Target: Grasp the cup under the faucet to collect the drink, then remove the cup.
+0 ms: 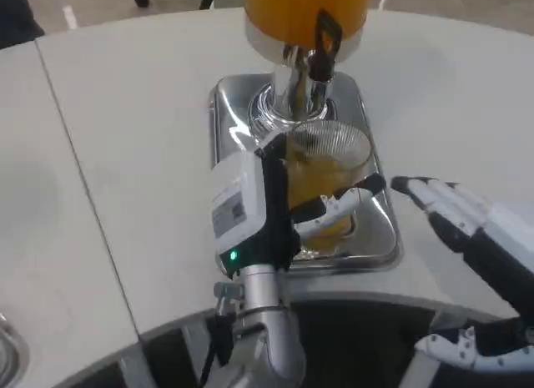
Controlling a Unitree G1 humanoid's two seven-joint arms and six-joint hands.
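Head view: nearest, the right hand (467, 225) hovers over the white table (125, 154), fingers apart, holding nothing. The left hand (288, 209) wraps the cup (329, 167) of orange drink on the steel tray (380, 242), under the dispenser's faucet (319, 50).

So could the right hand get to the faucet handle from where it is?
Probably yes: the right hand is open beside the tray, and the black faucet handle stands exposed above the cup, which the left hand grips from the other side.
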